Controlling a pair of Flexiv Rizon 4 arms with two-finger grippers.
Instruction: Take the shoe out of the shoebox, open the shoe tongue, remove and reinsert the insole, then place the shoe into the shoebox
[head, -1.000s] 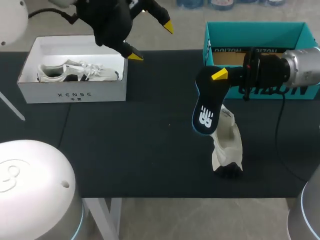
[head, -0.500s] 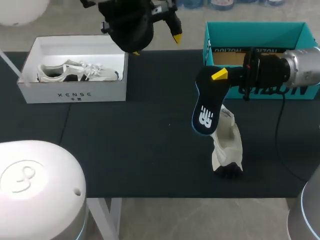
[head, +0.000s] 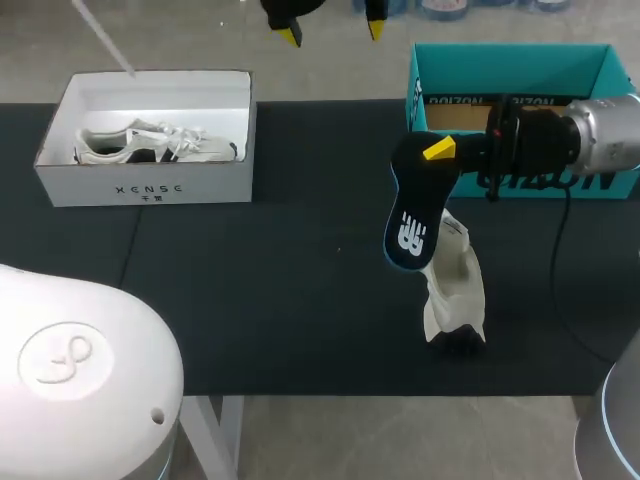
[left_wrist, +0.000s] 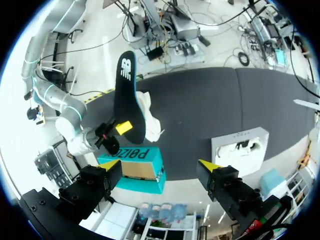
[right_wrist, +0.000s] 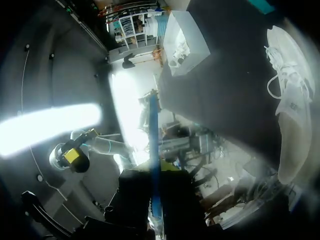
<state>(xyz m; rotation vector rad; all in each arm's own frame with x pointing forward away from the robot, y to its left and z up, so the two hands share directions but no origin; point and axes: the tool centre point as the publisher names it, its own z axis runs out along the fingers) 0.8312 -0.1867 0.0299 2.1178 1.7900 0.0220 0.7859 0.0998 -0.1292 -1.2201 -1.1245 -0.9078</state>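
My right gripper (head: 437, 150) is shut on the toe end of a dark insole (head: 410, 215) with a white logo, which hangs tilted above the table. Under and just past it, the white shoe (head: 455, 290) lies on the black table. The teal shoebox (head: 510, 47) stands open behind the right arm. In the right wrist view the insole (right_wrist: 154, 145) shows edge-on between my fingers, the shoe (right_wrist: 287, 100) off to one side. My left gripper (head: 332, 30) hangs open high over the table's far edge, holding nothing. The left wrist view looks down on the insole (left_wrist: 125, 95), shoe (left_wrist: 150, 120) and teal shoebox (left_wrist: 135, 167).
A white box (head: 150, 185) with another white-and-black shoe (head: 155, 143) inside stands at the table's back left; it also shows in the left wrist view (left_wrist: 240, 150). Black table surface (head: 270, 270) lies between the two boxes.
My left arm has swung up and away from the white box toward the table's far edge, still open. The right arm, insole and shoe have not moved.
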